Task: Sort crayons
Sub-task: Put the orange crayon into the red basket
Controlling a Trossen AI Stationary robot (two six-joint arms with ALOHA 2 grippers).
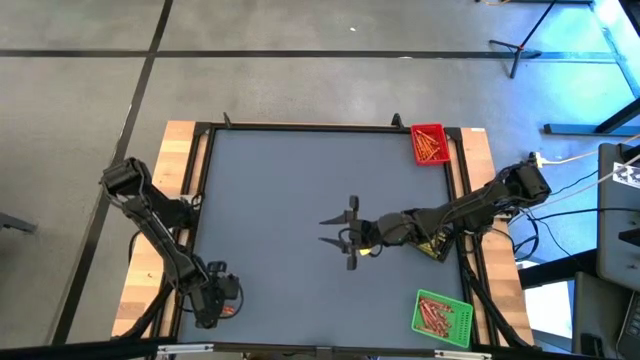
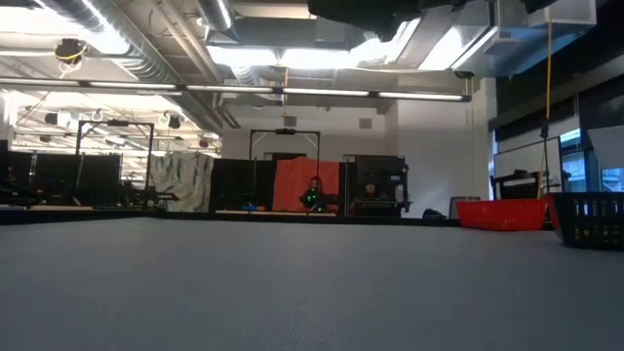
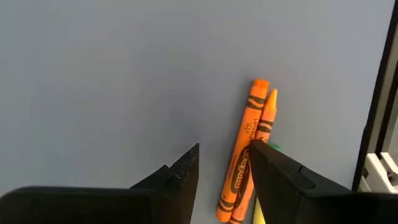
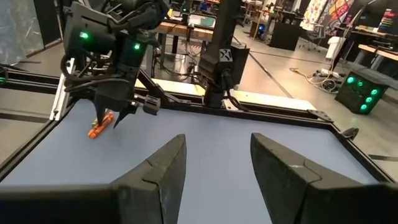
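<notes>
Little readable text. Orange crayon (image 3: 244,149) near the desk's edge has a dark wrapper logo with lettering reading "Crayola". White "X" mark on the left arm's dark base post (image 4: 225,56). Nothing else legible.

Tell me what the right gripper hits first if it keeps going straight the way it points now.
Probably nothing close: the right gripper is open, pointing across bare grey mat toward the left arm's side. The left gripper and orange crayons sit off that line, though depth is uncertain.
</notes>
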